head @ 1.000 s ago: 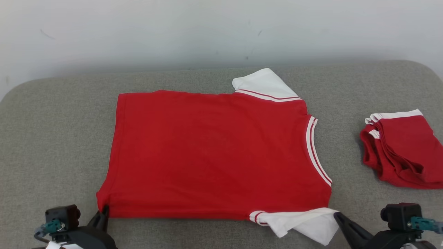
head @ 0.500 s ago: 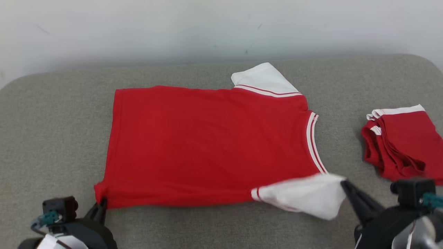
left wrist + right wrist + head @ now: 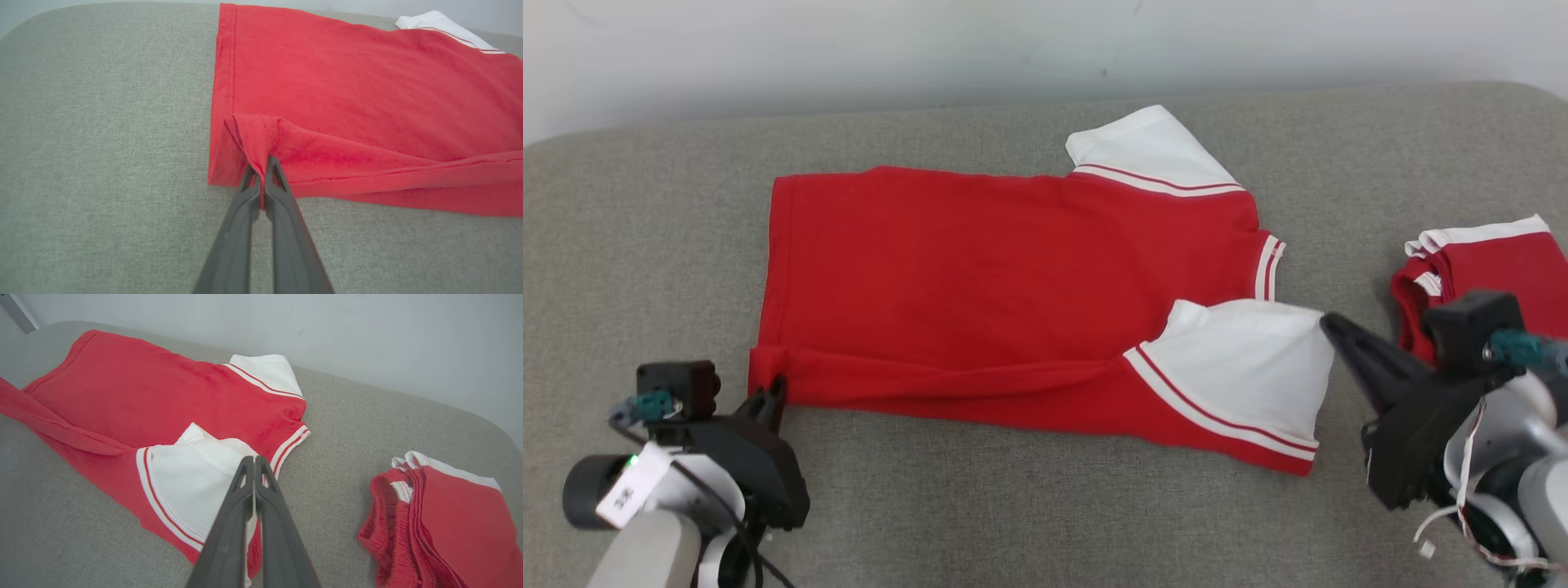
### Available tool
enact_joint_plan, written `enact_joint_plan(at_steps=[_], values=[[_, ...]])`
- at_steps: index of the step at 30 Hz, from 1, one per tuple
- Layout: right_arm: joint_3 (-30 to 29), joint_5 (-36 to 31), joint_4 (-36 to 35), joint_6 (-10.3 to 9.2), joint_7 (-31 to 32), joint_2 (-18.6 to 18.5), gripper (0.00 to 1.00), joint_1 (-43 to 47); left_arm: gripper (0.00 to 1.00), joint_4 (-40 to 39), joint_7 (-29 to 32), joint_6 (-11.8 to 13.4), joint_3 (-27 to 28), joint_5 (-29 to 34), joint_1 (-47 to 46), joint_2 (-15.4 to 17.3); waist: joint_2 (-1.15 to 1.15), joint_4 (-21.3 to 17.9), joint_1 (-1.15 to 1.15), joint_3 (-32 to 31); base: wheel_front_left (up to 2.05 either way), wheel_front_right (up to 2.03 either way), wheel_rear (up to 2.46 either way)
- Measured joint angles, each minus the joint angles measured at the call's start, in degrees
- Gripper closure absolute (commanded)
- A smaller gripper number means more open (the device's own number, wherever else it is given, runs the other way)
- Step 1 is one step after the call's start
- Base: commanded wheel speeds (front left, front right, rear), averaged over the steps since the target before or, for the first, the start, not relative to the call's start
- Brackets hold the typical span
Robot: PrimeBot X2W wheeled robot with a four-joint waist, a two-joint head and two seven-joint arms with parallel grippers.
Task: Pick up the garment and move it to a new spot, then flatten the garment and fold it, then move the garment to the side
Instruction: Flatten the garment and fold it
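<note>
The garment [image 3: 980, 278], a red shirt with white sleeves, lies spread on the grey cushion, its near edge lifted and turning over onto the body. My left gripper [image 3: 773, 390] is shut on the near hem corner [image 3: 257, 141], which bunches up between the fingers. My right gripper [image 3: 1327, 322] is shut on the near white sleeve [image 3: 1241, 367], raised above the shirt's right end; in the right wrist view that sleeve [image 3: 192, 477] hangs from the shut fingers [image 3: 241, 486]. The far white sleeve [image 3: 1147, 155] lies flat.
A pile of folded red and white garments [image 3: 1494, 261] sits at the right edge of the cushion [image 3: 645, 245], close behind my right wrist. A pale wall [image 3: 931, 49] runs along the cushion's far side. Bare cushion stretches to the left and in front.
Both grippers have lifted the shirt's near edge and carried it away from me over the body; the sleeve rose from the cushion. The head camera has tilted, shifting the whole scene upward.
</note>
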Motion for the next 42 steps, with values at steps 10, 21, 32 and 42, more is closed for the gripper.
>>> enact_joint_plan(at_steps=[10, 21, 32, 42], values=[[3.36, -4.74, 7.58, 4.9, -0.77, -2.47, 1.0, -8.96, 1.0, 3.31, 1.7, -0.43, -0.82, 0.29, -4.52, -1.4, 0.0, 1.12, 0.0, 1.57, 0.0, 0.0, 0.0], [5.75, -9.28, 13.08, 5.65, -6.12, -2.16, 1.0, -15.47, 1.0, 6.62, 2.45, -0.33, -0.88, 0.46, -7.89, -2.0, 0.0, 1.76, 0.0, 2.11, 0.0, 0.0, 0.0], [8.39, -10.98, 18.7, 6.47, -10.67, 0.18, 0.57, -20.18, 0.0, 9.98, 2.6, 0.32, -1.12, 2.24, -11.44, -2.91, 0.0, 1.66, 0.0, 3.34, 0.0, 0.0, 0.0], [8.64, -12.03, 22.72, 6.86, -16.8, 2.18, 0.0, -24.16, 0.0, 12.2, -2.42, 2.11, 0.02, 4.42, -16.42, -3.39, 0.0, 1.94, 0.0, 4.09, 0.0, 0.0, 0.0]])
